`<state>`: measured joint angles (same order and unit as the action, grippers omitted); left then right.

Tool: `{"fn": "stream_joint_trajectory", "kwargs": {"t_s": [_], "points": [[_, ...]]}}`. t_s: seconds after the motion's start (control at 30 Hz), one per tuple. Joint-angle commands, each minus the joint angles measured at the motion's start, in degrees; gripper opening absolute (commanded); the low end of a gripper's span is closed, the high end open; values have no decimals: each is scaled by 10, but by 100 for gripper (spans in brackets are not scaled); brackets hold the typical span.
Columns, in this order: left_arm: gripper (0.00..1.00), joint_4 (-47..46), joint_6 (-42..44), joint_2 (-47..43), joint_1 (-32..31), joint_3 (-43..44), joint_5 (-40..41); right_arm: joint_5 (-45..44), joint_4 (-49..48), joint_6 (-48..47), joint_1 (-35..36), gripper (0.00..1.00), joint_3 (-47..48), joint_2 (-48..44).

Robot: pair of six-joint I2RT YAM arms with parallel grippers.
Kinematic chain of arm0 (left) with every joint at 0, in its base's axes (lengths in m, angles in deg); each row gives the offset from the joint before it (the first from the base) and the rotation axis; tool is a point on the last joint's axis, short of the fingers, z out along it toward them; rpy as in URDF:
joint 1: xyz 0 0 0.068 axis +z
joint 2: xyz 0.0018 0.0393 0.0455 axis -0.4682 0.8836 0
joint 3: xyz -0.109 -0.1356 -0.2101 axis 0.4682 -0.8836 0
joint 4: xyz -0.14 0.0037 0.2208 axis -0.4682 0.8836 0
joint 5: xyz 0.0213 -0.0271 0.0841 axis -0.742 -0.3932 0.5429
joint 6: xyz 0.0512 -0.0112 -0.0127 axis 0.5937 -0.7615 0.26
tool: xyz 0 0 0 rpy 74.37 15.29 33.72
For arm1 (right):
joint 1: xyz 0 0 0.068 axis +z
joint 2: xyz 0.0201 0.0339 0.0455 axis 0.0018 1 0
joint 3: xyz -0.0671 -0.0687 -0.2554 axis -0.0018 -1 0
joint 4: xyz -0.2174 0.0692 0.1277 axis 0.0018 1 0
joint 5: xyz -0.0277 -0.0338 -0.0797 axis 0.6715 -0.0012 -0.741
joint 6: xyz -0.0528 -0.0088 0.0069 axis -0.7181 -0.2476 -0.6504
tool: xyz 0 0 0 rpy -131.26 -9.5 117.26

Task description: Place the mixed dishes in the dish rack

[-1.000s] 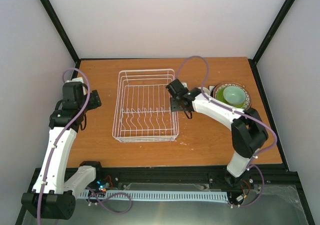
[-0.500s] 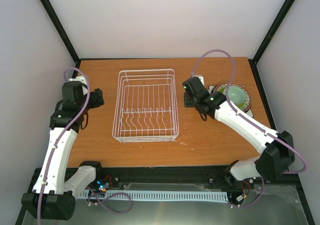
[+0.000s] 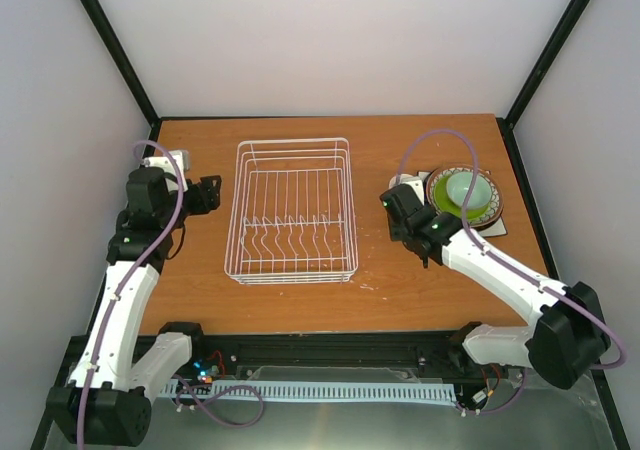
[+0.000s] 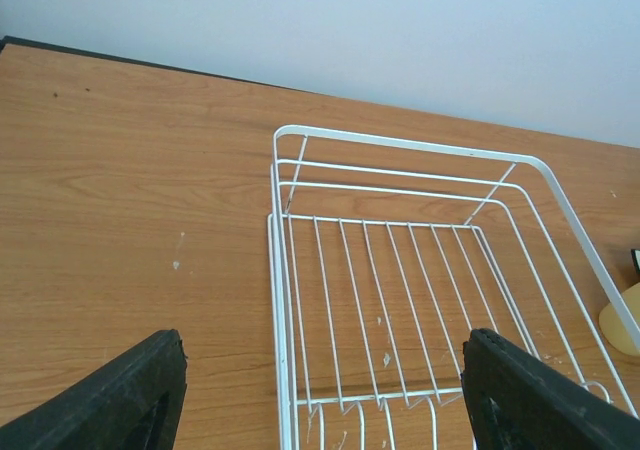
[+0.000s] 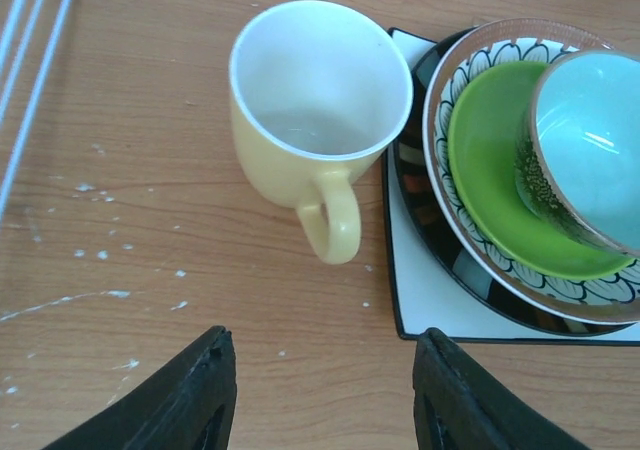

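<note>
Reaching out from their mounts at the near edge of the bench [image 3: 400, 285], two robot arms face a load of dishes that all sit outside the dish rack [image 3: 292, 210]. The right arm [image 3: 500, 270] stretches toward the far right, its jaws partly open with nothing between them, hanging over bare wood just short of the yellow cup [image 5: 320, 100]. That cup stands upright, mouth up, its handle turned toward the right wrist camera, just beside the left corner of the square white plate [image 5: 430, 305]; whether the two touch cannot be told. On the square plate the other dishes are stacked one on another: the dark-rimmed cream plate [image 5: 470, 282], then the petal-patterned red-rimmed plate [image 5: 445, 165], then the small lime-green plate [image 5: 485, 175], with the pale mint bowl [image 5: 600, 135] on top. The whole stack lies to the right of the rack, apart from it. On the other side the left arm [image 3: 125, 290] bends inward from the bench's left edge, its jaws released and wide apart, aimed across the white wire rack from beside its left wall and gripping nothing.
</note>
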<state>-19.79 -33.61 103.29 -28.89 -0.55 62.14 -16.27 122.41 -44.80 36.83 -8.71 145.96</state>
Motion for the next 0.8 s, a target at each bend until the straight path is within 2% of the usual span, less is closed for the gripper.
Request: {"fn": "stream_joint_trajectory", "kwargs": {"t_s": [0.0,0.47,0.77], "points": [[76,-45,7,1,2,-5,-26,3,-57,-45,-31,49,-20,25],[76,-53,22,1,2,-10,-9,100,-119,-65,-93,49,-9,115],[76,-51,34,1,2,-11,7,110,-134,-76,-113,47,6,163]]}}
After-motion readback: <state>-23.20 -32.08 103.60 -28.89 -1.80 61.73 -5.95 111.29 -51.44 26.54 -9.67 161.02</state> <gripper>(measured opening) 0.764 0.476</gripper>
